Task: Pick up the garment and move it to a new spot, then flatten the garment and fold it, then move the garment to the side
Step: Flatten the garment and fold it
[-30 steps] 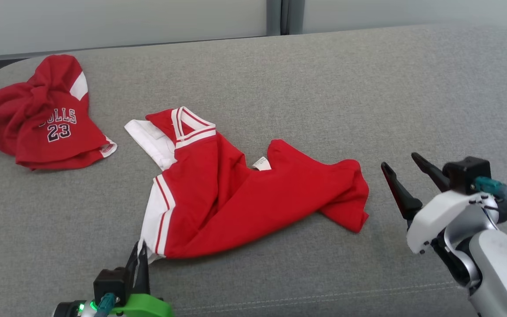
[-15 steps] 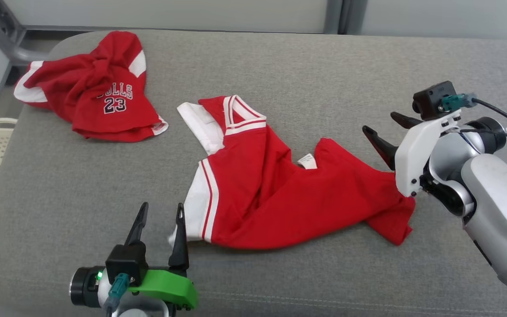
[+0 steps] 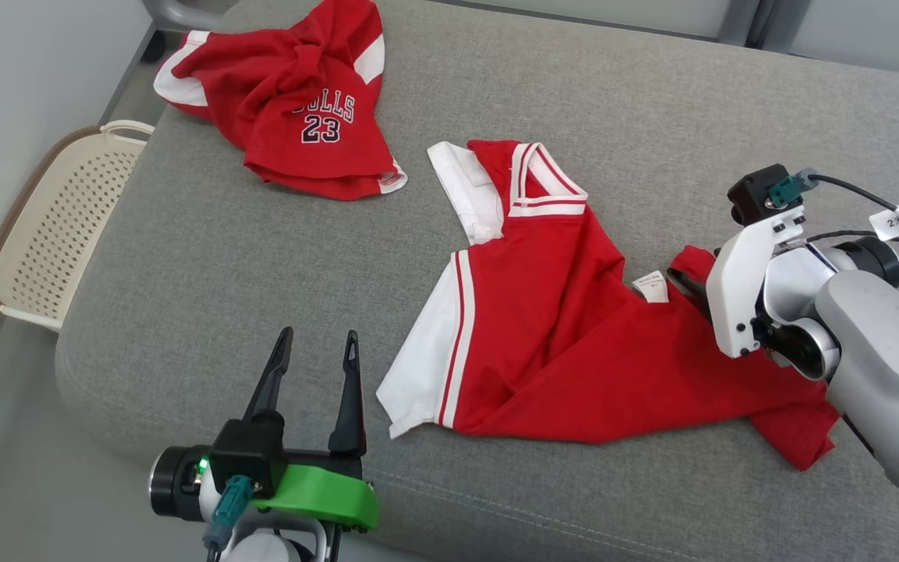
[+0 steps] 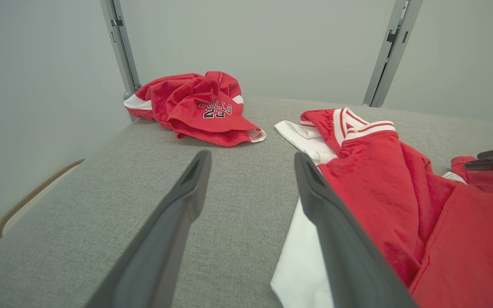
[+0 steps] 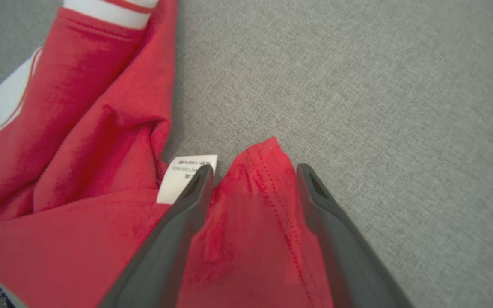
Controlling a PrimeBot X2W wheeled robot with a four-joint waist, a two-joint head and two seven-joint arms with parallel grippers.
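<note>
**Garment down, flattening not yet done**

The red-and-white garment lies rumpled on the grey sofa. The left hand, spread and empty, sits just beside its white sleeve. The right hand, also spread, straddles a red hem corner. Flattening, folding and shifting aside look undone.

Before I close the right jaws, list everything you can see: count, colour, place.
jersey: one, red with white trim, lying rumpled mid-cushion
tag: one, white, sticking out of a fold in the jersey
second jersey: one, red and white, printed BULLS 23, bunched at the far left
basket: one, cream, perforated, down beside the cushion's left edge
cushion: one, grey, under both jerseys
left gripper: one, dark, green mount, jaws open beside the jersey's white corner
right gripper: one, dark, white mount, jaws open astride a red hem peak by the tag
</note>
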